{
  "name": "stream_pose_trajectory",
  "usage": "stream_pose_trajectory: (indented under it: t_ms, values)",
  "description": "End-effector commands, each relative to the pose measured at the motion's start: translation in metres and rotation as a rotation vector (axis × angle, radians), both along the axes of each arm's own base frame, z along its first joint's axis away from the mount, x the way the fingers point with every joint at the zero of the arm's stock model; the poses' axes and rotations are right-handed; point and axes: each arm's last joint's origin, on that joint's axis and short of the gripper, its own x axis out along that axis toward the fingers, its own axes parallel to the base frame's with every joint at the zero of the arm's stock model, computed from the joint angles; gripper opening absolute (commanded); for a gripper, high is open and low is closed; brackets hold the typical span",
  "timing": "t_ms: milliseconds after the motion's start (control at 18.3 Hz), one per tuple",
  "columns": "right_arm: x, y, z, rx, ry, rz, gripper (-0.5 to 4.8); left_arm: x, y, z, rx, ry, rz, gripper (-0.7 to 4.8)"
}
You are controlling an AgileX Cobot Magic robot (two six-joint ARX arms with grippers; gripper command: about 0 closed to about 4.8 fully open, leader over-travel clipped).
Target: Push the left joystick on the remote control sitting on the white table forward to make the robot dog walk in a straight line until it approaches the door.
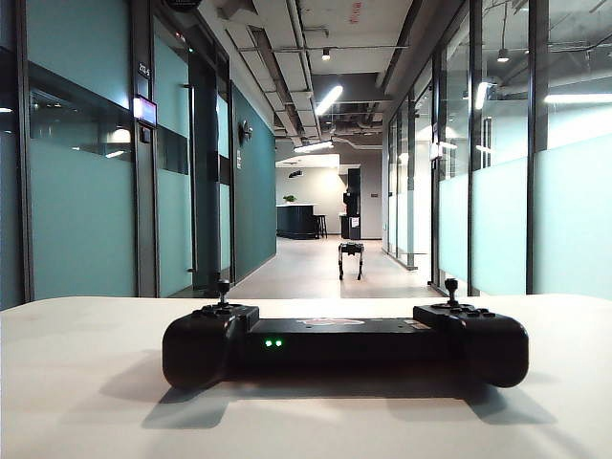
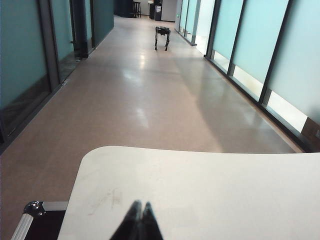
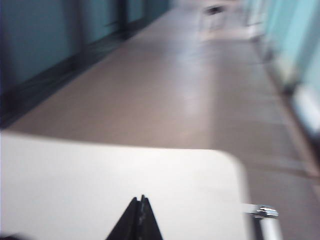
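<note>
The black remote control [image 1: 344, 346] lies across the white table [image 1: 86, 382], green lights lit on its front. Its left joystick [image 1: 223, 289] stands upright with nothing touching it, as does the right stick [image 1: 451, 287]. Far down the corridor the robot dog [image 1: 351, 258] stands on the floor, also seen as the robot dog [image 2: 162, 36] and, blurred, as the robot dog [image 3: 214, 11]. My left gripper [image 2: 139, 205] is shut and empty over the white table [image 2: 210, 190]. My right gripper [image 3: 139, 200] is shut and empty over the white table [image 3: 75, 180]. Neither gripper shows in the exterior view.
Glass walls and teal panels line both sides of the corridor. A dark counter with stools [image 1: 301, 222] stands at the far end. A black case with a metal corner [image 2: 33, 210] sits beside the table's rounded corner. A metal fitting [image 3: 262, 211] sticks out by the other corner.
</note>
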Motion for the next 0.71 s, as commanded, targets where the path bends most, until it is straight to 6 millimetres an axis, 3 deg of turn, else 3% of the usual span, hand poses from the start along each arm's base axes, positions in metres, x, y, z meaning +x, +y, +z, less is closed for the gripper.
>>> stream_pose_trajectory:
  t_ms: [55, 709]
  values:
    - [-0.003, -0.007, -0.005, 0.005, -0.045, -0.055, -0.01, 0.000, 0.000, 0.001, 0.000, -0.010, 0.000, -0.05]
    - [-0.004, -0.012, -0.041, 0.007, -0.080, -0.103, -0.01, 0.000, 0.000, 0.001, 0.000, -0.010, -0.001, -0.05]
